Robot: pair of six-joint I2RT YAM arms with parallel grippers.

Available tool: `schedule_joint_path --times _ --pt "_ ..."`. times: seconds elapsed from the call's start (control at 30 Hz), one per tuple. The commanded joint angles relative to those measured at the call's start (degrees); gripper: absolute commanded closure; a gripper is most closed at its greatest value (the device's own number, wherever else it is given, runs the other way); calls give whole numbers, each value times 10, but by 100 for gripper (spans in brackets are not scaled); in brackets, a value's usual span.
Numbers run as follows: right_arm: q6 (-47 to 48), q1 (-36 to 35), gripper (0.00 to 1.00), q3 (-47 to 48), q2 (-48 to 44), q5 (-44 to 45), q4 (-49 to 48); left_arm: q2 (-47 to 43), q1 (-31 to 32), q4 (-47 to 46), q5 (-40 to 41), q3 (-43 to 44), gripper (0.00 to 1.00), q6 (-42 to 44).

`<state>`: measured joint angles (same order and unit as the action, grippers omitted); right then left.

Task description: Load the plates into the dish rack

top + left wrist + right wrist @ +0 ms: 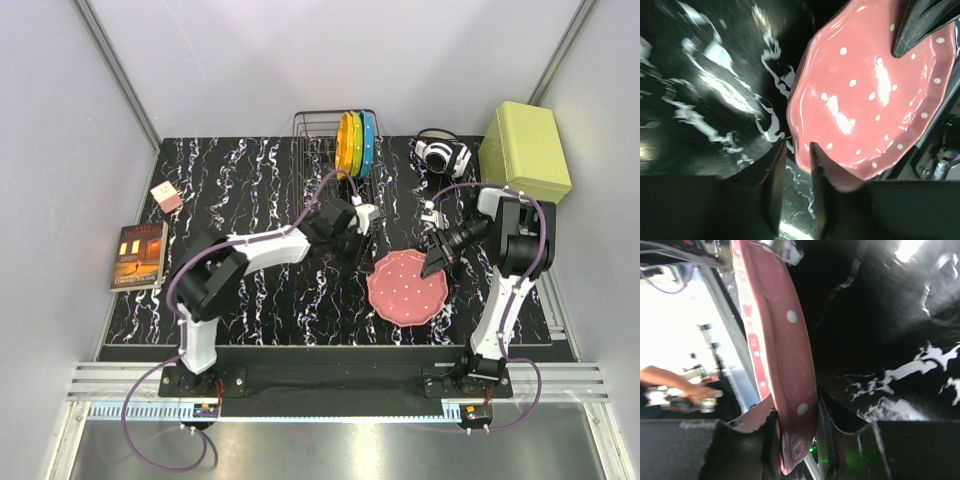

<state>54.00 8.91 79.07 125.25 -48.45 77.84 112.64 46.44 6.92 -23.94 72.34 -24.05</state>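
Jaws of the right gripper [436, 266] pinch the rim of the pink plate [405, 290] over the black table [250, 190] between both arms, the left gripper [362, 252] stands parted and empty beside its opposite edge, and three plates [355, 142] stand in the dish rack [318, 135].

The black tabletop [260, 300] is veined with white. A dish rack [315, 135] stands at the middle of its far edge. Right of it lies a black-and-white headset [441, 154], with a green box [524, 150] at the far right corner. A book [139, 256] lies over the left edge, with a small pink block [167, 197] beyond it. A pink plate [405, 290] sits right of centre; whether it rests flat is unclear.
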Motion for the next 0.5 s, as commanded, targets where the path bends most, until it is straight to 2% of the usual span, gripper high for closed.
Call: schedule_joint_path --times 0.0,0.03,0.13,0.27,0.47 --pt "-22 -5 100 21 -114 8 63 -110 -26 -8 53 14 57 78" --pt "-27 -5 100 31 -125 15 69 -124 -40 5 52 6 47 93" --pt "-35 -5 100 55 -166 27 92 -187 -72 25 40 -11 37 119" --pt "-28 -6 100 97 -228 35 142 -268 -112 61 51 -22 36 148" --pt "-60 -10 100 219 -359 81 159 -391 -165 87 134 -50 36 196"
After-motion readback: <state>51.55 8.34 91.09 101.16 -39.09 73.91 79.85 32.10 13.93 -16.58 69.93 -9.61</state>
